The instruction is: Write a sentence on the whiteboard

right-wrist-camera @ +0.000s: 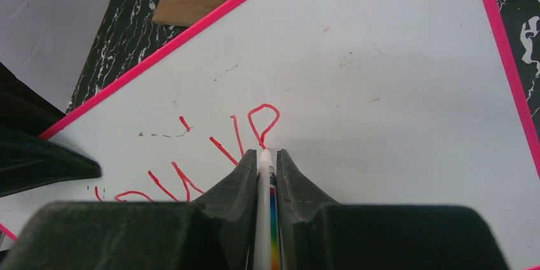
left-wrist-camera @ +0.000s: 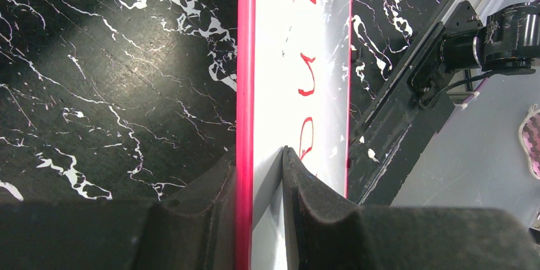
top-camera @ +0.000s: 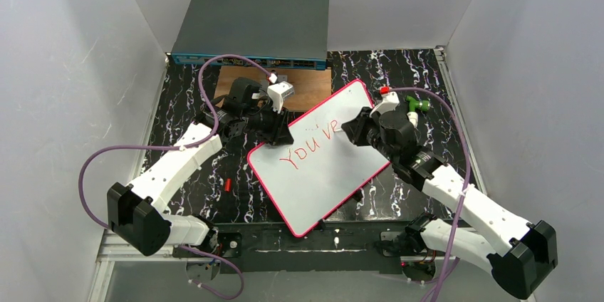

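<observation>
Black padded fingers of the right end effector (right-wrist-camera: 262, 153) are clenched on a white marker (right-wrist-camera: 263, 184). Its tip touches the whiteboard (right-wrist-camera: 382, 79) at the foot of the last red letter, and the writing (top-camera: 308, 144) reads roughly "YOU VR". The left end effector (left-wrist-camera: 258, 155) grasps the whiteboard's pink-red rim, with one finger on each face of it. The whiteboard is held up at a tilt over the black marbled worktop (top-camera: 181, 99) between the two arms. A brown wooden board (top-camera: 313, 92) and a grey box (top-camera: 253, 24) sit behind it.
</observation>
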Available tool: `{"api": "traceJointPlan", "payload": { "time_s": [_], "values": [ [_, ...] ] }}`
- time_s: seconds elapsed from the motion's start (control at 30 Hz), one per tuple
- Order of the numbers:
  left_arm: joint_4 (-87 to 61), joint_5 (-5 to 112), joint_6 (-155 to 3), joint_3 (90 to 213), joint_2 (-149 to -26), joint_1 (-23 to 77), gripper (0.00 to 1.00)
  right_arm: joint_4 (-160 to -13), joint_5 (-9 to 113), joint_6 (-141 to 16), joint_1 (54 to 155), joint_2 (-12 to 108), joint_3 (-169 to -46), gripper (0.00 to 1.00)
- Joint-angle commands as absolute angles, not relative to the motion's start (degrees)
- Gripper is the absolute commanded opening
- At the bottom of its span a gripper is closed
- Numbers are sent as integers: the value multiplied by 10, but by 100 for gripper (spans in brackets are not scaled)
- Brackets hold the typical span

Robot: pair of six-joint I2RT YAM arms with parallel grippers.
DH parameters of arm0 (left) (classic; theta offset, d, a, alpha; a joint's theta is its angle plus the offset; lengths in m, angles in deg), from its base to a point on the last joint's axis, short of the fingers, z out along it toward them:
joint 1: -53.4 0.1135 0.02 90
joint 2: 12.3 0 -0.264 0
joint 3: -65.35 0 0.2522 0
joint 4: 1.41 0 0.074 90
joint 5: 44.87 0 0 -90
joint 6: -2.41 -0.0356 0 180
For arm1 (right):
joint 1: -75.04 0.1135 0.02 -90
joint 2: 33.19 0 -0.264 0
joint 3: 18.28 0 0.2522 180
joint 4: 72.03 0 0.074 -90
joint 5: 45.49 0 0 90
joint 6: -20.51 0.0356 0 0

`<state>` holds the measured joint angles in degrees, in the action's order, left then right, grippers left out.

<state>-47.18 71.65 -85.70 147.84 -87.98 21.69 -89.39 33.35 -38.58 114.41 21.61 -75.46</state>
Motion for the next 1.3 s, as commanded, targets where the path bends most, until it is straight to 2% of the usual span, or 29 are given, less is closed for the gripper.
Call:
{"api": "traceJointPlan", "payload": {
  "time_s": [0.0,0.5,0.73,0.93,1.27],
  "values": [
    [-510,623,-934,1482,-893,213,0,-897,322,-384,1144,201,-739,1],
    [-512,621,-933,1481,-890,213,0,-932,242,-434,1126,221,-788,1],
    [-512,619,-934,1482,-888,213,0,-944,294,-453,1121,207,-818,1],
    [-514,616,-938,1485,-886,213,0,-979,386,-458,1121,140,-827,1],
    [-498,621,-927,1473,-877,213,0,-1047,387,-444,1121,51,-787,1]
  ]
}}
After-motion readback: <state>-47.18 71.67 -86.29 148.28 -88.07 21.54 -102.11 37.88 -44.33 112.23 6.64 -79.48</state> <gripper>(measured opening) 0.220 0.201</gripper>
